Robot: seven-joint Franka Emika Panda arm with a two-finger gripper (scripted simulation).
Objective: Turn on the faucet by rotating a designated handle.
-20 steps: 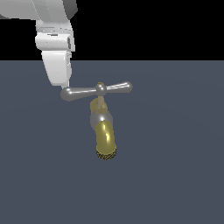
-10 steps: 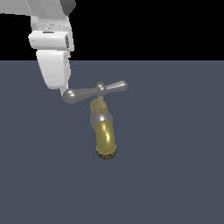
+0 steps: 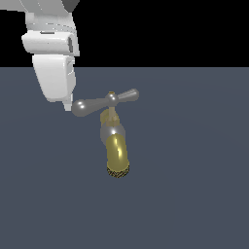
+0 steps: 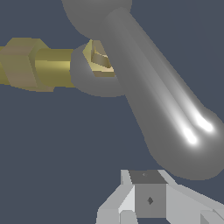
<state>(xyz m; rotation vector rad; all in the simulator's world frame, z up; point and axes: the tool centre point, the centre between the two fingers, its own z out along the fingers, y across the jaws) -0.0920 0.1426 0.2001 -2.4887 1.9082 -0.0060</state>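
The faucet (image 3: 115, 146) is set on the dark grey floor (image 3: 194, 185), its silver handle (image 3: 104, 102) tilted across its top. The gripper (image 3: 68, 105) is placed just beside the handle's bulbous end; nothing is clasped, and its opening cannot be told.

One faucet (image 3: 115, 146) with one gold spout (image 3: 117, 158). One silver handle (image 3: 105, 102) on top, a crossbar with two bulbous ends. One white gripper (image 3: 67, 104). One grey tabletop (image 3: 194, 170) under it all.
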